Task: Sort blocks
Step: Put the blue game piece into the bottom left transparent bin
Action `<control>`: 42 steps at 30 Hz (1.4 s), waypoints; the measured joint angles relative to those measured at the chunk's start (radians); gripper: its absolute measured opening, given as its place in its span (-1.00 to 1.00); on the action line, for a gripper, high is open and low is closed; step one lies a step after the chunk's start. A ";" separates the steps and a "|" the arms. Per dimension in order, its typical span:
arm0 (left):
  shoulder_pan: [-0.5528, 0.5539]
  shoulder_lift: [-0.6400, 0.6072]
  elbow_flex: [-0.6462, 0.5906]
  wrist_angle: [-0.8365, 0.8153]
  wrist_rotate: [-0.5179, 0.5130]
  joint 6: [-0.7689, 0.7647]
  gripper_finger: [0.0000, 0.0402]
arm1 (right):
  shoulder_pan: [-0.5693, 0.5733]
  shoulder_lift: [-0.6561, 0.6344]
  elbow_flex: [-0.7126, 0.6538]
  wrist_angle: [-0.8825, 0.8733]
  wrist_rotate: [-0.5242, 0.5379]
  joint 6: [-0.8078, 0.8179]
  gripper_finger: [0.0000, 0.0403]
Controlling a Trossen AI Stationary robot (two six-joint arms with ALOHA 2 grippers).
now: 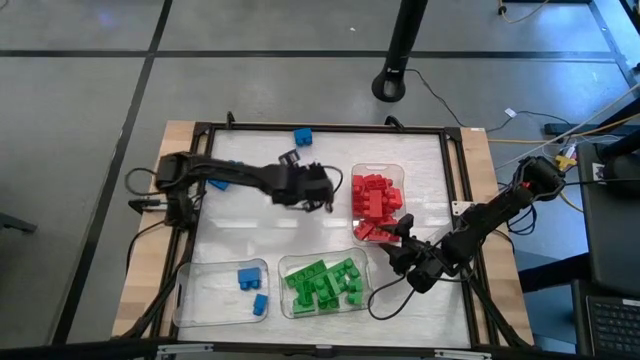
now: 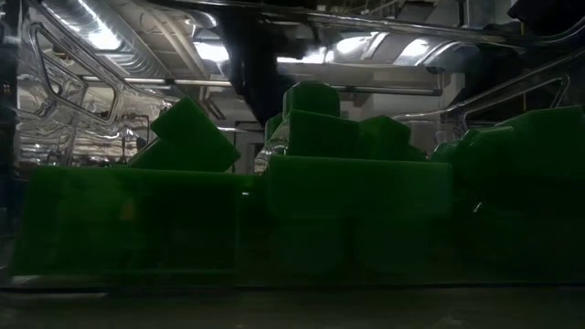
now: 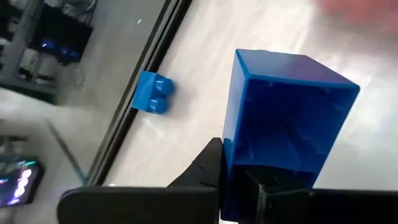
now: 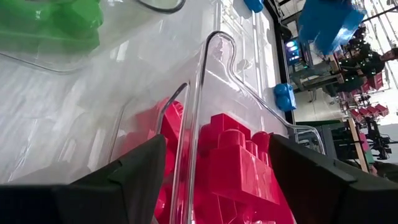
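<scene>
My left gripper (image 1: 318,190) hovers over the middle of the table, shut on a blue block (image 3: 286,106). My right gripper (image 1: 398,237) stands open at the near end of the clear tray (image 1: 378,167) of red blocks (image 1: 375,197). Its fingers (image 4: 143,168) straddle the tray's wall (image 4: 194,112), with red blocks (image 4: 233,165) between them. A loose blue block (image 1: 302,135) lies on the table by the far edge. Two blue blocks (image 1: 251,277) rest in the near-left tray (image 1: 205,290). Several green blocks (image 1: 322,283) fill the middle near tray. My left gripper pinches one side wall of the blue block (image 3: 231,158) at the end nearest the wrist. One finger (image 3: 210,167) lies on the outside, and the other seems to sit in the block's hollow underside. The block is lifted clear of the table and sticks out ahead of the fingers. My right gripper: I cannot tell whether its fingers touch the tray or the red blocks.
A dark metal frame (image 1: 200,128) borders the white work surface. In the low view, green blocks (image 2: 311,164) behind a tray wall block the sight. A black stand base (image 1: 392,85) sits on the floor beyond the table.
</scene>
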 joint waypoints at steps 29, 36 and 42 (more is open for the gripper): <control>-0.846 -0.244 -0.029 -0.356 0.357 -0.978 -0.96 | 0.002 0.000 0.000 0.063 -0.156 0.058 0.40; -0.942 -0.243 -0.200 -0.295 0.394 -1.187 -0.96 | 0.002 0.000 0.000 0.102 -0.195 0.060 0.40; -0.956 -0.243 -0.322 -0.197 0.407 -1.221 -0.91 | 0.002 0.000 0.000 0.108 -0.202 0.060 0.40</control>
